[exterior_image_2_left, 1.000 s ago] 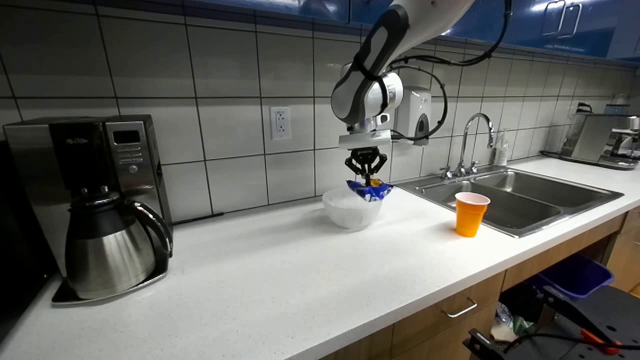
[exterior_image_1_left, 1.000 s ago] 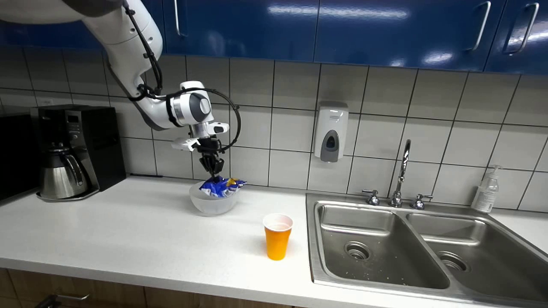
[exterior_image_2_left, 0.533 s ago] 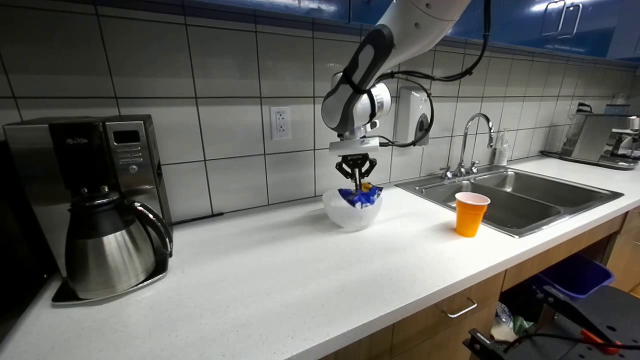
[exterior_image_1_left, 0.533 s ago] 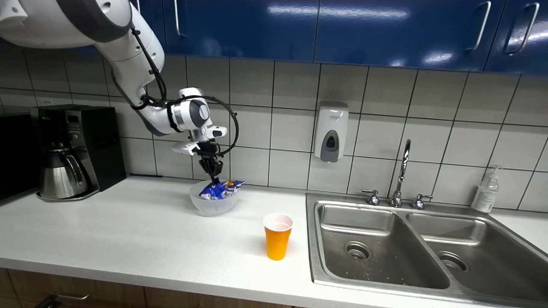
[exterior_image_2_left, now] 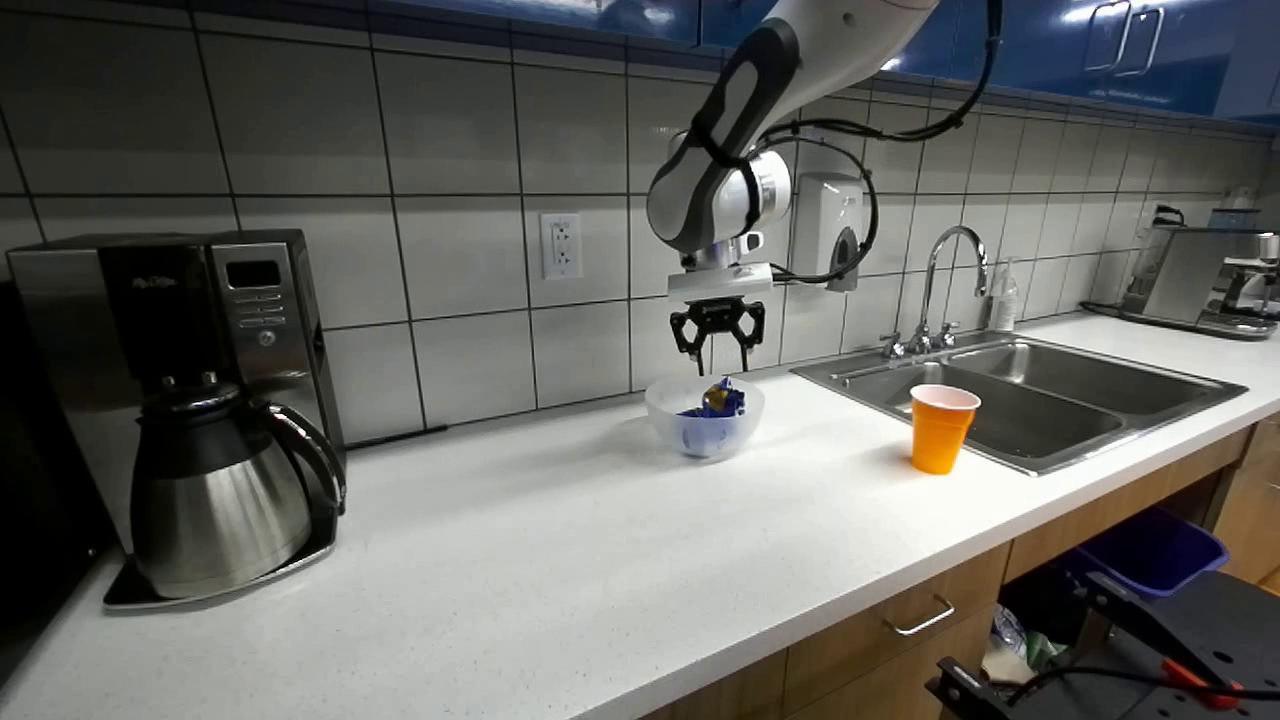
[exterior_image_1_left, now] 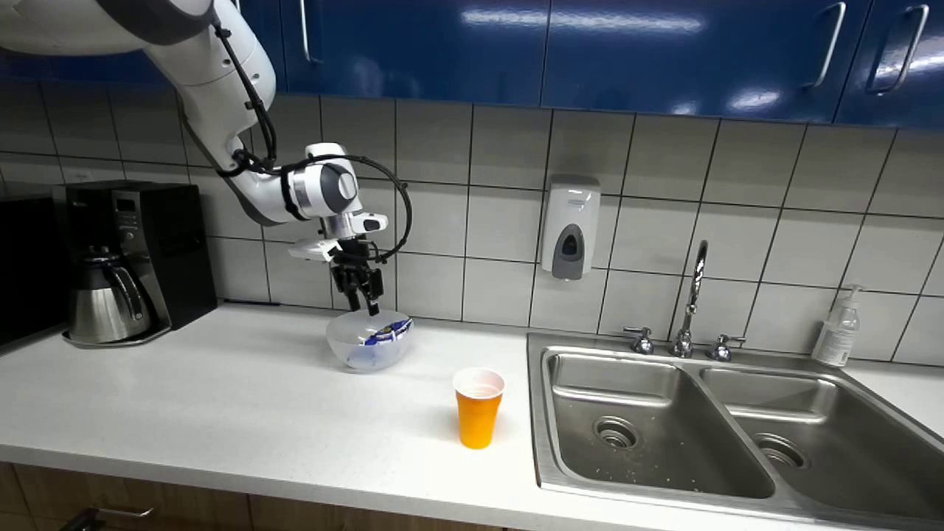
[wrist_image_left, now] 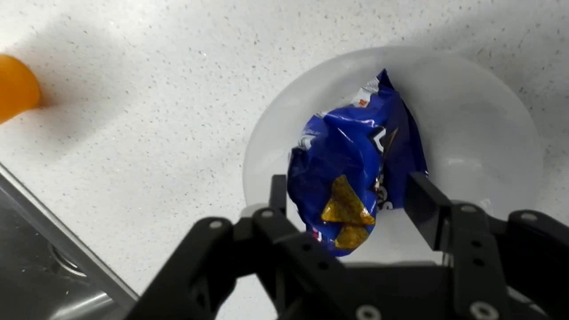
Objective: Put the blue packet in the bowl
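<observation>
Wrist view: blue packet [wrist_image_left: 355, 155] in bowl [wrist_image_left: 480, 133].
Gripper [exterior_image_2_left: 723, 370]: spread wide, empty; prob. best rise straight w/o bumping bowl.
Bench [exterior_image_2_left: 480, 560]: bowl nr back edge.

In an exterior view the tiled wall [exterior_image_1_left: 505, 221] was seen nearly head-on; in an exterior view, slantwise, from close by the coffee maker [exterior_image_2_left: 265, 370]. The wrist view looked down from close above the translucent bowl [wrist_image_left: 480, 146], which all three shared.

Arm [exterior_image_1_left: 214, 96] extends from the left in an exterior view, sloping down to the wrist [exterior_image_1_left: 321, 188]. Pincer [exterior_image_2_left: 724, 370] points downward; both fingers [wrist_image_left: 424, 206] stand apart.
</observation>
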Controlling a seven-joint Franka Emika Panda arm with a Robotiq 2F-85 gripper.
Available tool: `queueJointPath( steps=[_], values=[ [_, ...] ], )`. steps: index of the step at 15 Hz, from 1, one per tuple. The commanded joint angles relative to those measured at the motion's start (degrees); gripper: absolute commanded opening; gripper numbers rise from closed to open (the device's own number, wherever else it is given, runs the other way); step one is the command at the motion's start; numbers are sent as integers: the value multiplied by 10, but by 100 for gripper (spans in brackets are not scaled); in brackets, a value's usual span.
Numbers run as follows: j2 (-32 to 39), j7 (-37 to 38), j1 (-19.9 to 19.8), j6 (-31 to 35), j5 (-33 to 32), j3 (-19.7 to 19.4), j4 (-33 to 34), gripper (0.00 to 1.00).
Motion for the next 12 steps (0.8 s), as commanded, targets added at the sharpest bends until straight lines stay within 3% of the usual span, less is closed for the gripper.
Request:
queueJointPath(
  steps=[1, 6, 12],
  values=[
    [-109, -42, -4, 2, 6, 4, -139, 100],
    [-214, -34, 3, 5, -23, -7, -292, 100],
    [-351, -5, -7, -24, -106, -17, -486, 100]
  ],
)
